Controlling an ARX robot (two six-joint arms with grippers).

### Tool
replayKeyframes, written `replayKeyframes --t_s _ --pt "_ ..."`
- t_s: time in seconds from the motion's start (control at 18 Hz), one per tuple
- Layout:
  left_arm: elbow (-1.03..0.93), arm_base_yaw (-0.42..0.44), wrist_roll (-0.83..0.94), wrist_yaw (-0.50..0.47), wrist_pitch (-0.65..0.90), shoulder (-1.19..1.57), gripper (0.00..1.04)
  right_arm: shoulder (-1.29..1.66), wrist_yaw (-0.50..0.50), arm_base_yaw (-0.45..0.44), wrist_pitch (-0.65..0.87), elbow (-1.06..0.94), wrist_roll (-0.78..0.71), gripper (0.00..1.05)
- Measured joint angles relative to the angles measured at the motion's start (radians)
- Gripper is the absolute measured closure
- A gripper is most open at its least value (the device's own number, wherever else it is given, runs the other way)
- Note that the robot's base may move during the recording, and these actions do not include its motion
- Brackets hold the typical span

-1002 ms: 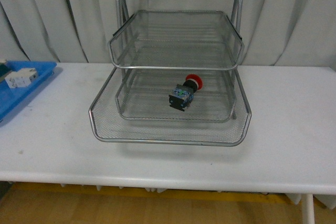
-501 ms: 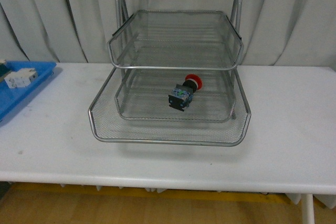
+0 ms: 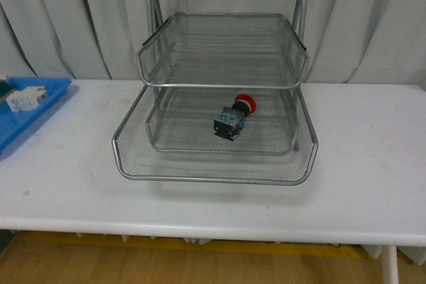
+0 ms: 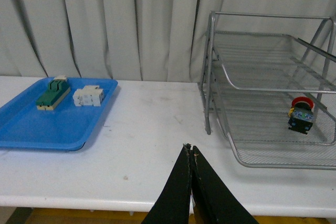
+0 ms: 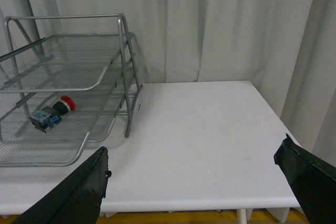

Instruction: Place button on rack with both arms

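The button (image 3: 234, 116), red cap on a black and blue body, lies on its side on a lower mesh tier of the silver wire rack (image 3: 216, 172) in the middle of the white table. It also shows in the left wrist view (image 4: 301, 115) and the right wrist view (image 5: 51, 112). Neither arm shows in the front view. My left gripper (image 4: 189, 148) is shut and empty above the table's front edge, left of the rack (image 4: 273, 162). My right gripper (image 5: 194, 153) is wide open and empty above the table, right of the rack (image 5: 68, 80).
A flat blue tray (image 4: 31, 129) lies on the table's left end with a green-and-cream block (image 4: 52, 92) and a white block (image 4: 87, 96) in it; its corner shows in the front view (image 3: 26, 118). Grey curtains hang behind the table.
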Motion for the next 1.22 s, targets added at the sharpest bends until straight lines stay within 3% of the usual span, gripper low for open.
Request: replayKeyframes --t_s 0.17,0.39,0.67,0.95,1.06,1.11,1.22 --pt "0.0 0.0 -0.001 0.0 0.0 0.0 1.02 0.0 0.0 0.0 0.0 0.0 0.0 0.06" --pt "0.0 0.0 0.0 0.0 0.0 0.0 0.5 0.0 0.0 0.0 0.0 0.0 0.0 0.06" --pt "0.0 0.0 0.001 0.0 0.0 0.0 0.05 0.0 0.0 0.0 0.0 0.0 0.0 0.06" --pt "0.0 0.0 0.001 0.0 0.0 0.0 0.07 0.0 0.0 0.0 0.0 0.0 0.0 0.06" --pt "0.0 0.0 0.001 0.0 0.0 0.0 0.07 0.044 0.031 0.031 -0.072 0.02 0.069 0.06" --pt "0.0 0.0 0.001 0.0 0.0 0.0 0.07 0.085 0.025 0.04 -0.053 0.039 0.107 0.06" --pt "0.0 0.0 0.001 0.0 0.0 0.0 0.07 0.254 0.034 0.056 0.168 0.119 0.135 0.06"
